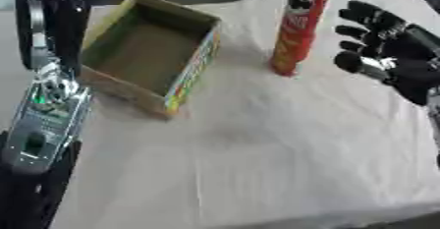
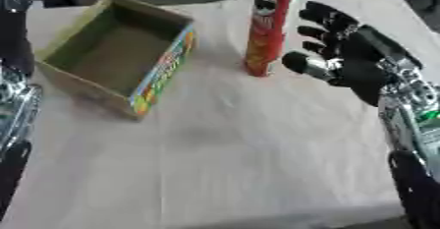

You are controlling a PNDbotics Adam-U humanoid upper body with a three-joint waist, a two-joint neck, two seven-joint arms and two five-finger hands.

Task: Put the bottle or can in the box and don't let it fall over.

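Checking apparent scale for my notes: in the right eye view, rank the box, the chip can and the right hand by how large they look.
1. box
2. chip can and right hand: look similar, and the can is cut off at the top, so I won't rank them.

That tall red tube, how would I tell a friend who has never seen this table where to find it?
Start at the white-covered table. Toward its far edge, right of the open cardboard box, the red tube stands upright, just left of the robot's open right hand. It is the only tall, red, round thing there, with a face printed near its top.
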